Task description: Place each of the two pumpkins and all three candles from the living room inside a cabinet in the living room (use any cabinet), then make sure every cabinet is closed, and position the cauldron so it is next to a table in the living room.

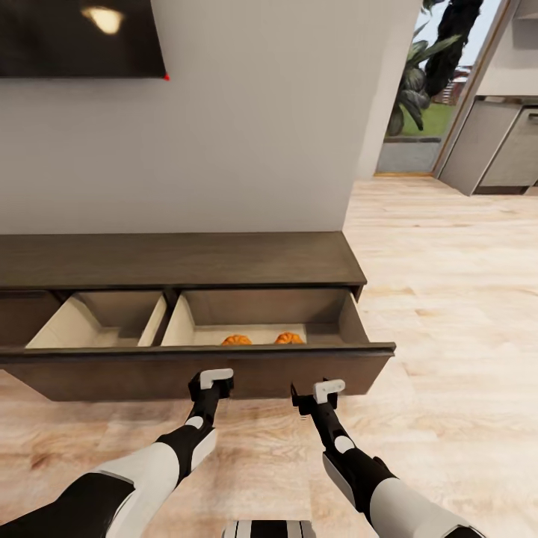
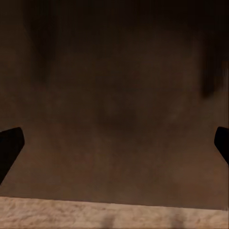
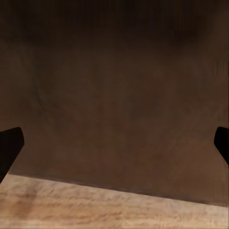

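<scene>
Two orange pumpkins (image 1: 261, 339) lie side by side on the pale floor of the right-hand compartment of the pulled-out drawer, near its front edge, with only their tops showing over the drawer front (image 1: 224, 370). The drawer belongs to the long, low dark-brown cabinet (image 1: 179, 258) that stands against the white wall. A slanted wooden divider (image 1: 166, 317) splits the drawer into two compartments; what shows of the left one is bare pale wood.

Just in front of the dark drawer front, both grippers are raised. The left gripper (image 1: 211, 381) is close against the front panel, below the pumpkins and a little to their left. In the left wrist view its fingertips (image 2: 10, 145) stand wide apart at the edges of the picture, with brown wood between them and nothing held. The right gripper (image 1: 320, 394) is likewise near the panel, toward the drawer's right end; its fingers (image 3: 10, 143) are also spread wide and empty, facing the wood grain.

Light wood flooring (image 1: 448, 299) runs beneath the cabinet and off to the right. A dark television screen (image 1: 78, 37) hangs on the wall above.
</scene>
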